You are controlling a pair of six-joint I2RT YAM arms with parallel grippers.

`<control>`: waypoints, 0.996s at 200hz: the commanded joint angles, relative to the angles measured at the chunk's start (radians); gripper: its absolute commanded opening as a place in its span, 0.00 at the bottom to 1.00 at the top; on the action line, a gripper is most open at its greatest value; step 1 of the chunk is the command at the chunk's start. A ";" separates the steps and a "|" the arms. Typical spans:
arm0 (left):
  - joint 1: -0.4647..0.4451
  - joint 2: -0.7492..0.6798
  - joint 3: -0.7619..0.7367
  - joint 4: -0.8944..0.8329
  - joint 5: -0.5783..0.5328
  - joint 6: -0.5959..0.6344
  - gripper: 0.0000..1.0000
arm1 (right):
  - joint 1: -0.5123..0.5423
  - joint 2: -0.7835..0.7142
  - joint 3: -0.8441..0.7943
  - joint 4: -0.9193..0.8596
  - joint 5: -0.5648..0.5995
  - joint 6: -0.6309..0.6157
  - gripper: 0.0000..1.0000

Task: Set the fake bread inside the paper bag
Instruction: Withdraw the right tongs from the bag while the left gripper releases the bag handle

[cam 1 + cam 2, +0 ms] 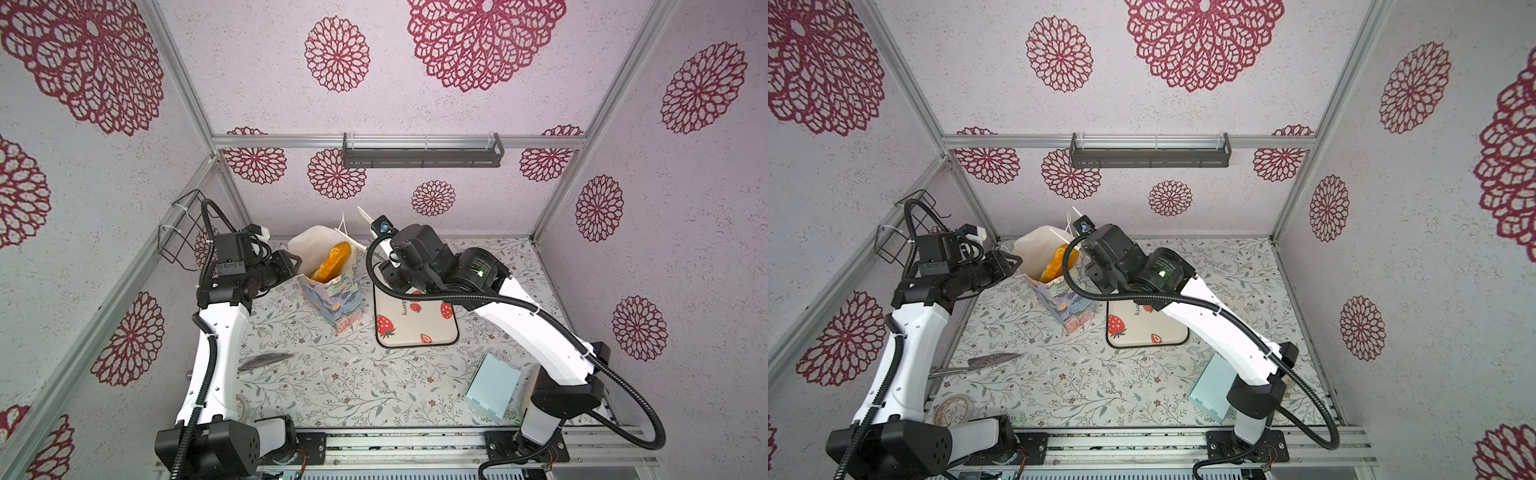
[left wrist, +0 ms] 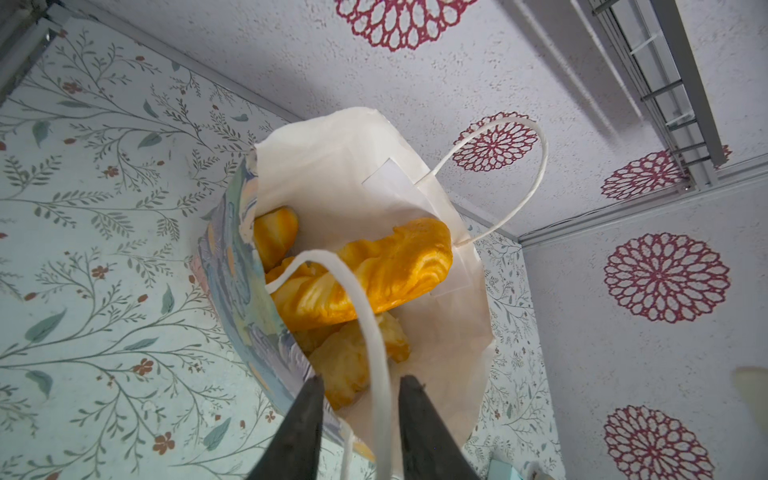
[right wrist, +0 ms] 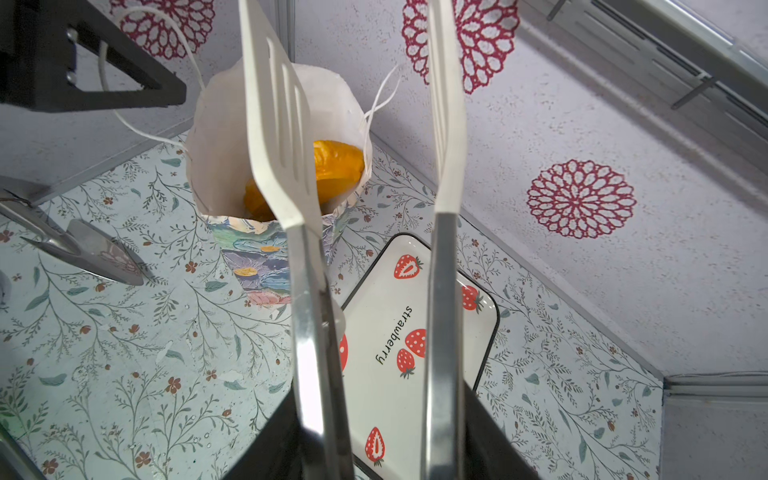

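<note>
The right arm (image 1: 519, 311) is covering the far part of the strawberry tray (image 1: 415, 332) in both top views. The wall of the paper bag (image 1: 332, 307) is hiding the lower end of the braided loaf (image 1: 332, 259).

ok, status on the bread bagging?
Left claw open around cord handle. Right claw shut on tongs, tongs empty. Fake bread inside paper bag, none seen on strawberry tray. Handle loops across bag mouth.

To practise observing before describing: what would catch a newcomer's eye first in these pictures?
The flowered paper bag at the back, stuffed with glossy golden bread, a long loaf poking out. Beside it lies a strawberry-printed tray, and the right gripper holds white-tipped tongs near the bag.
</note>
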 commanded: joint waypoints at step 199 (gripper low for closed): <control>-0.016 -0.268 -0.159 -0.040 -0.055 0.049 0.92 | -0.475 -0.449 -0.609 0.254 -0.249 0.192 0.49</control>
